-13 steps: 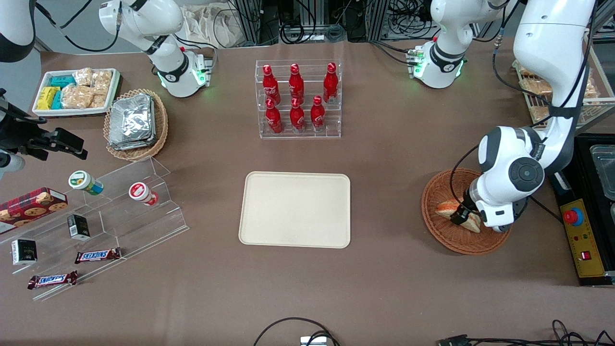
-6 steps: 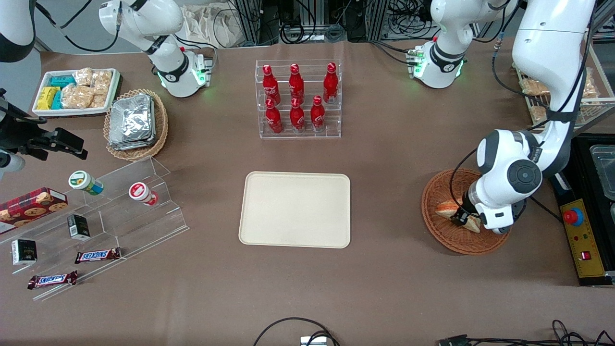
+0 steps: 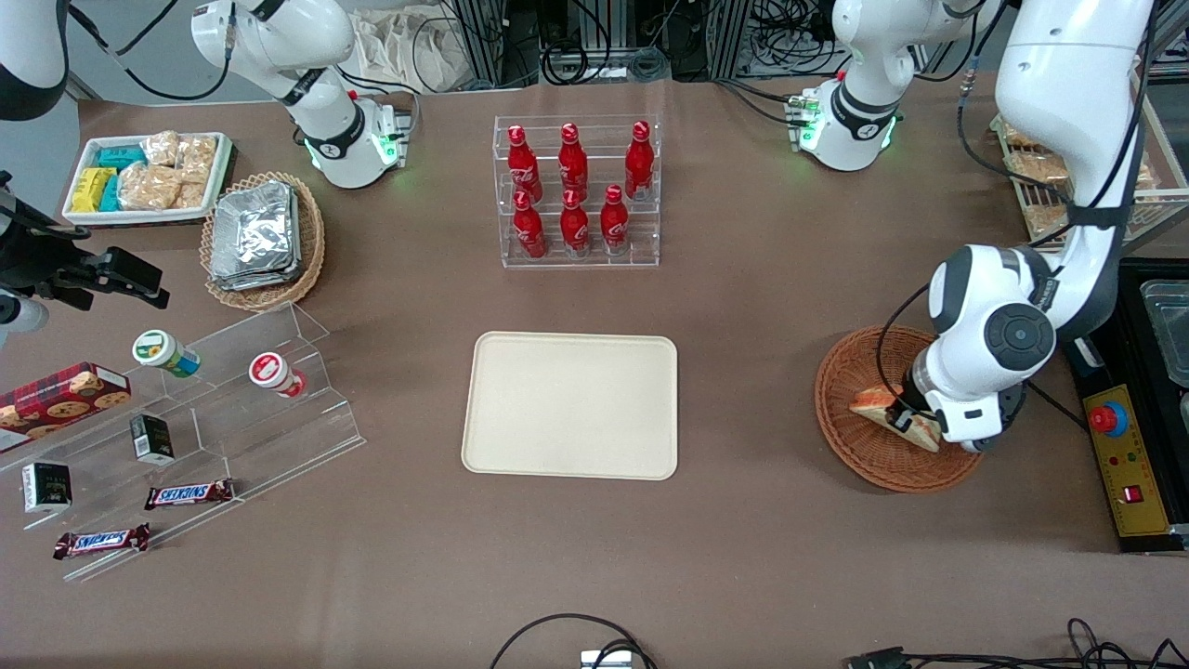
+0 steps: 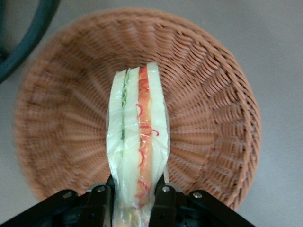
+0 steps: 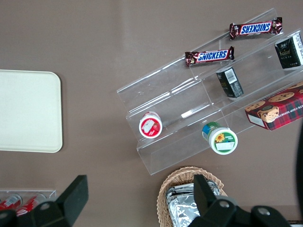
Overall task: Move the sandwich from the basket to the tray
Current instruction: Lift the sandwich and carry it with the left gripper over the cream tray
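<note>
Pinching the sandwich (image 4: 138, 142) by its broad end, the gripper (image 4: 135, 196) has both fingers (image 4: 164, 201) pressed flat against the bread faces, above the basket (image 3: 859, 444). Seen from the front, basket and sandwich lie at three o'clock from the tray (image 3: 570, 405), well apart from it.

The brown table (image 3: 743, 307) carries the tray (image 3: 570, 405), the basket (image 3: 850, 437) under the claw (image 3: 899, 415), and a bottle rack (image 3: 578, 190).

Open table lies between the basket (image 3: 873, 465), where the gripper (image 3: 899, 418) pinches the sandwich (image 3: 878, 403), and the tray (image 3: 571, 405).
</note>
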